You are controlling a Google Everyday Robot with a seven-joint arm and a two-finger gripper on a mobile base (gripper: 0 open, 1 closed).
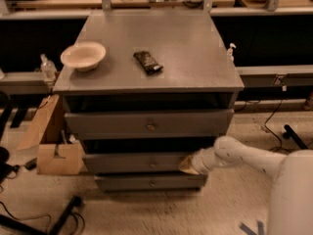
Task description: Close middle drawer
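Note:
The middle drawer [132, 162] is a low grey front with a small round knob, under the taller top drawer front [112, 124]. It sticks out only a little beyond the slim bottom drawer front [127, 182]. My gripper [188, 165] is at the right end of the middle drawer's front panel and touches it. The white arm reaches in from the lower right.
The top drawer is pulled out part way. A white bowl [83, 56] and a dark snack bar [147, 62] lie on the cabinet top [195, 48]. A cardboard box [54, 148] stands on the floor at the left, with cables around it. A long bench runs behind.

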